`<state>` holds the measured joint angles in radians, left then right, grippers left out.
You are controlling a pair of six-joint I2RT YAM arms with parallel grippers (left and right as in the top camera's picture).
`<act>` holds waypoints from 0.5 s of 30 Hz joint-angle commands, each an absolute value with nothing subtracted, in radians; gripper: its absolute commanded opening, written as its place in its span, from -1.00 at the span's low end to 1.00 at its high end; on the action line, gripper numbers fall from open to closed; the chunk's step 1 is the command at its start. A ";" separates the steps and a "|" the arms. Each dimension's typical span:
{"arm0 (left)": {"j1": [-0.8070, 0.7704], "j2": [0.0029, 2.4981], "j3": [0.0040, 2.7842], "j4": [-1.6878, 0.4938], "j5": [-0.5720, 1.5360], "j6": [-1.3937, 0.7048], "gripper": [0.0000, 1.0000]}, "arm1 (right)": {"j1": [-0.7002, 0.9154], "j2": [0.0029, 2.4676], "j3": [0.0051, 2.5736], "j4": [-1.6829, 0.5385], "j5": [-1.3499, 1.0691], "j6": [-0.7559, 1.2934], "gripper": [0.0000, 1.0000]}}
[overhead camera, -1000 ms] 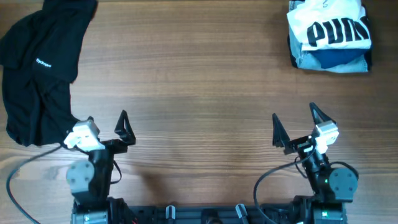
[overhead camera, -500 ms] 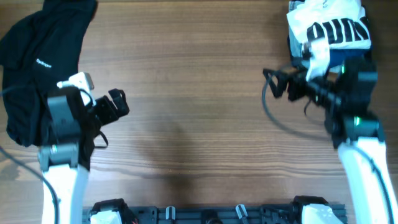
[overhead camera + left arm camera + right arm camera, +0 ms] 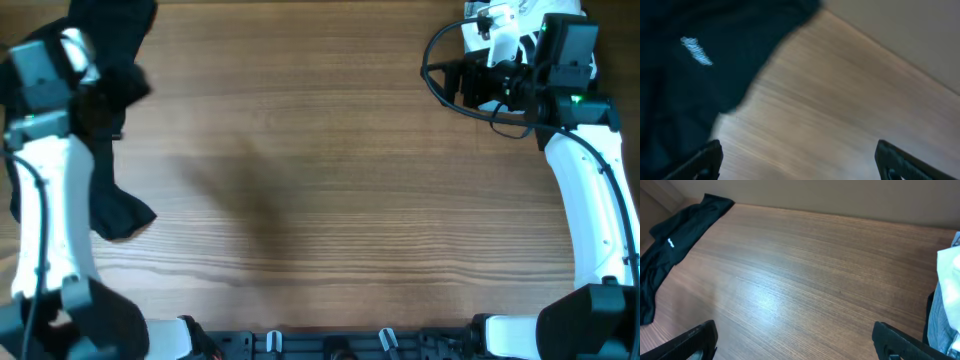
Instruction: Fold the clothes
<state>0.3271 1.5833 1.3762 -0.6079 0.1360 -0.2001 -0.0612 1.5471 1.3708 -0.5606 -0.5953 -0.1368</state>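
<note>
Wood table (image 3: pixel 320 150): L gripper (image 3: pixel 797 156) wide open by black garment (image 3: pixel 680 85), R gripper (image 3: pixel 792 336) same.

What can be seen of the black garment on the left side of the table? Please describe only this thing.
The black garment is plain soft cloth, crumpled and unfolded, stretched along the left edge of the wooden table. A small white printed logo is its only mark. It lies on the wood in loose folds. The left arm reaches over it, jaws open; no grip on it shows.
</note>
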 commanded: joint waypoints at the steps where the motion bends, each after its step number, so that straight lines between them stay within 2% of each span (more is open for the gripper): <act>1: 0.462 1.734 1.386 -0.505 0.092 -0.156 0.93 | -0.058 1.558 1.396 -0.561 -0.607 -0.157 0.99; 7: 0.559 2.073 1.404 -0.196 0.063 -0.108 0.88 | -0.057 1.592 1.394 -0.591 -0.600 -0.157 0.85; 13: 0.554 2.261 1.497 -0.101 0.063 -0.104 0.83 | -0.046 1.669 1.393 -0.591 -0.599 -0.155 0.68; 14: 0.548 2.273 1.497 -0.106 0.075 -0.104 0.63 | -0.044 1.679 1.393 -0.587 -0.596 -0.154 0.60; 15: 0.538 2.284 1.497 -0.126 0.085 -0.104 0.23 | -0.042 1.686 1.393 -0.581 -0.596 -0.154 0.50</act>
